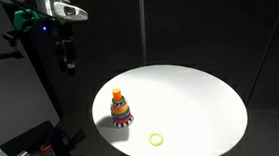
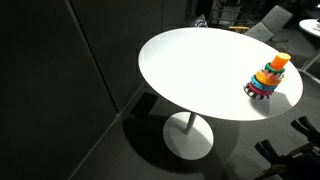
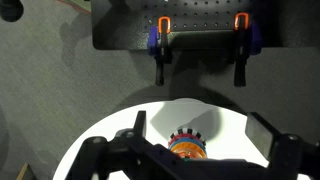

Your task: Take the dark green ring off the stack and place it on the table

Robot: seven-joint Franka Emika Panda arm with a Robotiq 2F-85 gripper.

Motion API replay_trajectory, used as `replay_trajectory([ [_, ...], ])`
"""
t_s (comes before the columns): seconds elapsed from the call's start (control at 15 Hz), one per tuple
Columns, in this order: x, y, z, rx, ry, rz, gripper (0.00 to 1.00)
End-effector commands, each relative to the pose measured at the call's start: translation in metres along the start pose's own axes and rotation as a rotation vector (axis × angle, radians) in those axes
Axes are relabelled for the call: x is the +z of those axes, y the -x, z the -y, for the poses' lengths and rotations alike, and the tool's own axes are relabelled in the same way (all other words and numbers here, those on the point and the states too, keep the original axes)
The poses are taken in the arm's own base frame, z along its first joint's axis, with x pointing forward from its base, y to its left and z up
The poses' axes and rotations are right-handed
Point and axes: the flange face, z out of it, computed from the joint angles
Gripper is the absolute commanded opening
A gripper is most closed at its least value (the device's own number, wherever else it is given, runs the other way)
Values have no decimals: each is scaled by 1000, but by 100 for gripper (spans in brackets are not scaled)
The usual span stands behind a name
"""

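Note:
The stack [image 1: 121, 108] is a small cone of coloured rings with an orange knob. It stands on the round white table [image 1: 196, 99] near its edge and shows in both exterior views [image 2: 270, 78]. The dark green ring shows in the stack just below the orange knob. My gripper [image 1: 68, 60] hangs open and empty, high above and beside the table, well apart from the stack. In the wrist view the open fingers [image 3: 200, 125] frame the stack [image 3: 186, 148] far below.
A pale yellow-green ring [image 1: 156, 139] lies flat on the table near the stack. A black perforated board with two orange-tipped clamps [image 3: 200, 30] stands beyond the table. The table rests on a single pedestal foot [image 2: 188, 135]. Dark floor surrounds it.

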Motion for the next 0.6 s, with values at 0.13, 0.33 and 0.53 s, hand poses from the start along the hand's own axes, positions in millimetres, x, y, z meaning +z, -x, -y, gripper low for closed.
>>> replay_trajectory([
  [0.13, 0, 0, 0, 0, 0, 0, 100],
  [0.33, 0, 0, 0, 0, 0, 0, 100],
  [0.53, -3, -8, -2, 6, -14, -18, 100],
])
